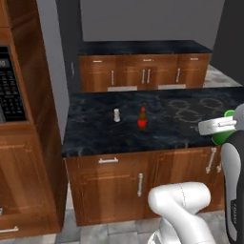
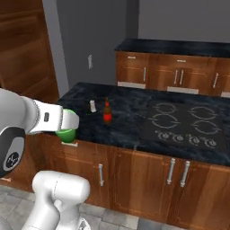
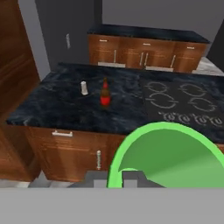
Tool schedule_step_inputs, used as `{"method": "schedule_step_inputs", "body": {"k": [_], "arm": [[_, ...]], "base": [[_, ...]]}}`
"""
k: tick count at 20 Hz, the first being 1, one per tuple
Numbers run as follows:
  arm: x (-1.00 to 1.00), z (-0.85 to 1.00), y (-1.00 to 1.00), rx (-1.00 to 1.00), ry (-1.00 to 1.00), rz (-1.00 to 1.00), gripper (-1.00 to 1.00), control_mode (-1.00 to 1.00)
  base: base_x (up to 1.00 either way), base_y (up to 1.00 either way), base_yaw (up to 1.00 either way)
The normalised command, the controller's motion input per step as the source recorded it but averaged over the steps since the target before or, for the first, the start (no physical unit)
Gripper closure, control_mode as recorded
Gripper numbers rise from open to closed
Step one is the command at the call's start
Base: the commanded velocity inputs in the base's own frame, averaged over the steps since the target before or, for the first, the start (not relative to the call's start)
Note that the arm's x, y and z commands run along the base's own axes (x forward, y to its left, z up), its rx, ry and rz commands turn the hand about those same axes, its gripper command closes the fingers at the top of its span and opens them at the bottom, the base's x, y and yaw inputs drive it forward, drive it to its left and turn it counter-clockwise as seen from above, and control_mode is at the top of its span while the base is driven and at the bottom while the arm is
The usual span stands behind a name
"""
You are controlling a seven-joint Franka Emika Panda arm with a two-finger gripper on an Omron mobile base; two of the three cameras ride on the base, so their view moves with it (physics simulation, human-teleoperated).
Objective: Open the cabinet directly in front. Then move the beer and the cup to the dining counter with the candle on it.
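The bright green cup (image 3: 168,157) is held in my gripper (image 3: 117,177), its open rim large and close in the hand view. The cup (image 2: 67,133) also peeks out under my hand just short of the dining counter's near edge, and again as a green patch (image 1: 222,135) in the left base view. On the black marble dining counter (image 1: 100,131) the beer (image 1: 142,117) stands upright next to the small cream candle (image 1: 116,115). Beer (image 2: 107,112) and candle (image 2: 92,106) sit left of the cooktop (image 2: 182,123). The wall cabinet is out of view.
Brown base cabinets with silver handles (image 1: 139,184) run under the counter. A second black counter (image 1: 143,47) over wood cabinets stands at the back. A tall wooden unit with a microwave (image 1: 10,86) rises at the left. Grey tiled floor (image 1: 95,233) lies below.
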Motion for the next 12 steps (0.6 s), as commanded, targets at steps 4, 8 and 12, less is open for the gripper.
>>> {"method": "schedule_step_inputs", "body": {"k": [4, 8, 12], "arm": [[0.0, 0.0, 0.0, 0.0, 0.0, 0.0, 1.0, 1.0], [0.0, 0.0, 0.0, 0.0, 0.0, 0.0, 1.0, 1.0], [0.0, 0.0, 0.0, 0.0, 0.0, 0.0, 1.0, 1.0]], "base": [[0.65, 1.0, 0.0], [0.63, 0.77, -0.04], [0.57, 0.27, -0.11]]}}
